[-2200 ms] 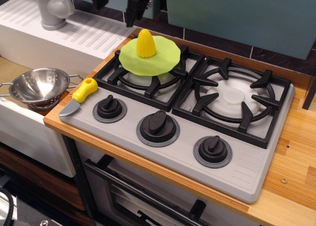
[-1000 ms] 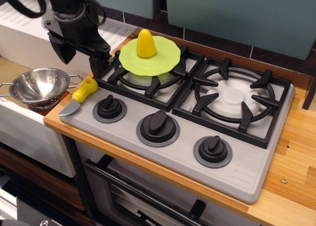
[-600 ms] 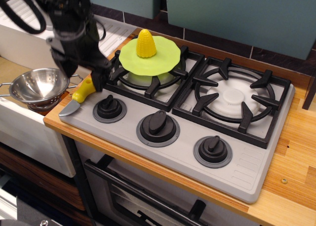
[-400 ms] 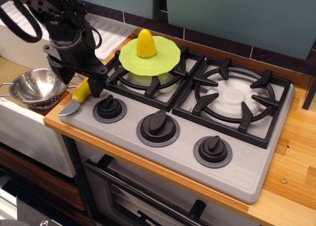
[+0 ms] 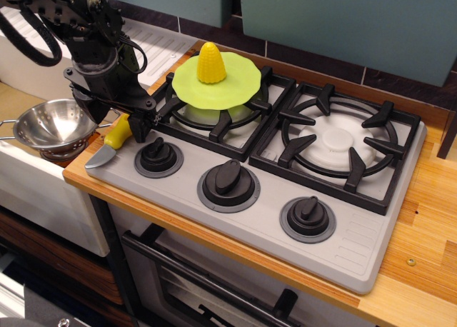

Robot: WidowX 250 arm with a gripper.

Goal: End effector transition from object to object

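Wooden countertop, left edge: matte-black metal gripper straddles glossy yellow knife handle; fingers spread, contact indeterminate.

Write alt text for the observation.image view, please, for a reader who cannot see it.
A black gripper hangs over a yellow-handled knife at a toy stove's left edge. A corn cob stands on a green plate on the left burner; a metal colander sits further left.

The end effector is positioned at the upper left of the view, with its black body angled downward. Two fingers point down with a gap between them, one on each side of a yellow handle. Contact cannot be confirmed. Black cables loop above the wrist.
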